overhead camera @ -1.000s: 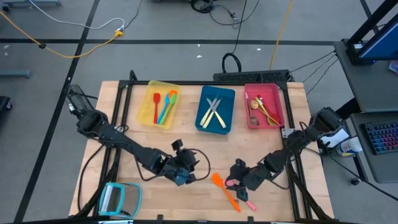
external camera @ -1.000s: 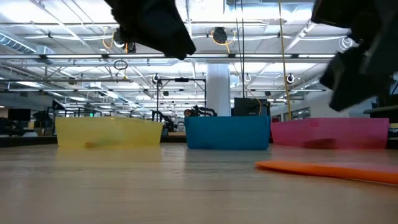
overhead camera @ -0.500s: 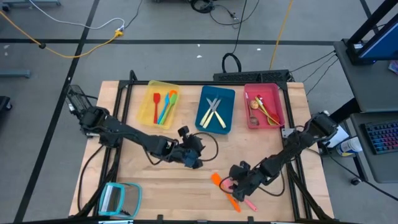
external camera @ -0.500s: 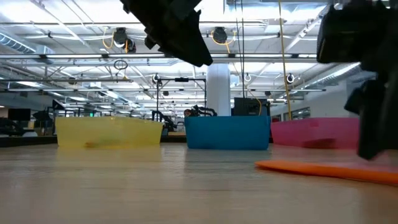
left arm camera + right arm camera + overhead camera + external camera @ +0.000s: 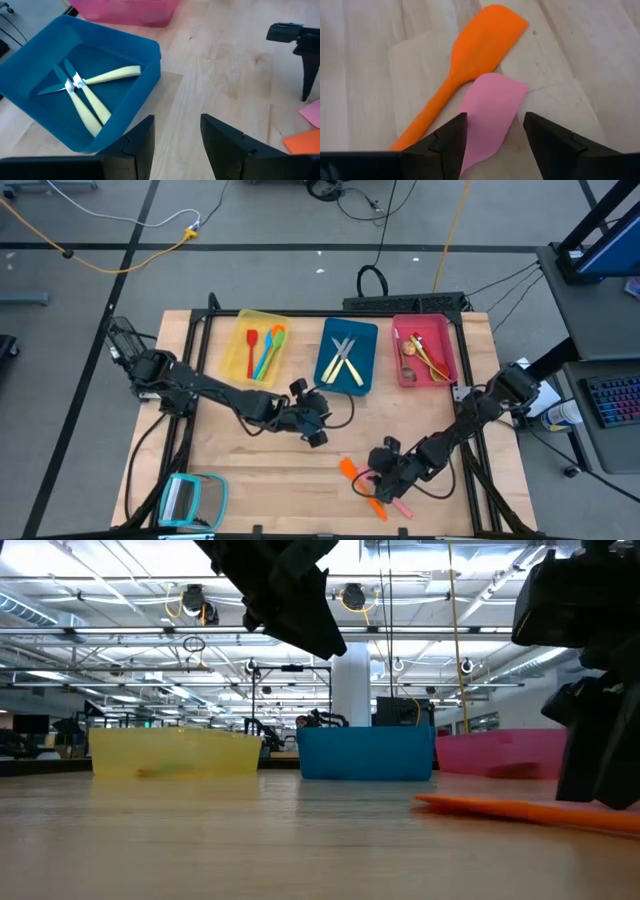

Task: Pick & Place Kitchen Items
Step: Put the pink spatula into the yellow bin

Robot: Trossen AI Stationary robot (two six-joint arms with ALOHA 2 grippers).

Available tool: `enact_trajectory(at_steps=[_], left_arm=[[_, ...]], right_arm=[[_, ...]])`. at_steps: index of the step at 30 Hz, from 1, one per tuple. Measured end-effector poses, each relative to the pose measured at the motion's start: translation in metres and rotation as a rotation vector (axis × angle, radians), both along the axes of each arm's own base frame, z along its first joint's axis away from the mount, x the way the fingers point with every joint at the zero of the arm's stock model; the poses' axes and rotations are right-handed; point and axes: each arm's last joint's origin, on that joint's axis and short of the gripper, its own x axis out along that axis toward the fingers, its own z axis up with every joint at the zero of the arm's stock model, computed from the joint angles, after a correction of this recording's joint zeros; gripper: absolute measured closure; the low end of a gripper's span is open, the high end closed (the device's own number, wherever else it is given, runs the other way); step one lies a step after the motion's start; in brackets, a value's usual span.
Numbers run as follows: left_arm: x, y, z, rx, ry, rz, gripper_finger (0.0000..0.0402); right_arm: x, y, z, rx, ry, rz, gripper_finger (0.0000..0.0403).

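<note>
An orange spatula (image 5: 358, 485) (image 5: 470, 60) and a pink spatula (image 5: 492, 110) lie flat on the wooden table near its front right. The pink blade overlaps the orange handle. My right gripper (image 5: 495, 142) (image 5: 378, 478) slants down over them, open, with one finger on either side of the pink blade. I see no touch. My left gripper (image 5: 177, 145) (image 5: 320, 434) hangs open and empty above the table, just in front of the blue tray (image 5: 150, 50). That tray holds knives with pale yellow handles (image 5: 85, 95).
At the far edge stand a yellow tray (image 5: 236, 350) with coloured utensils, the blue tray (image 5: 330, 370) and a red tray (image 5: 446, 350) with more utensils. A teal-framed square (image 5: 192, 500) lies at the near left corner. Bare wood lies between the arms.
My left gripper has swung toward the far right, up to the blue tray's near wall, staying open. My right gripper has sunk toward the spatulas and tipped more steeply downward, still open. The spatulas have not moved.
</note>
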Motion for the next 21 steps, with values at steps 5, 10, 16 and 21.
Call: enact_trajectory(at_steps=[5,10,16,21], left_arm=[[-0.001,-0.003,0.0,-0.022,-0.01,0.01,0.0238],[-0.002,-0.008,0.0,-0.045,-0.014,0.002,0.0238],[-0.003,-0.014,0.0,-0.066,-0.021,0.001,0.0238],[-0.005,-0.021,0.0,-0.076,-0.025,-0.009,0.0238]], right_arm=[[0.002,0.002,-0.009,-0.004,0.013,0.032,0.0207],[0.008,0.007,-0.007,0.056,-0.045,0.053,0.0194],[0.007,0.007,-0.006,0.078,-0.042,0.051,0.0153],[0.001,0.002,-0.014,0.091,0.001,-0.022,0.0137]])
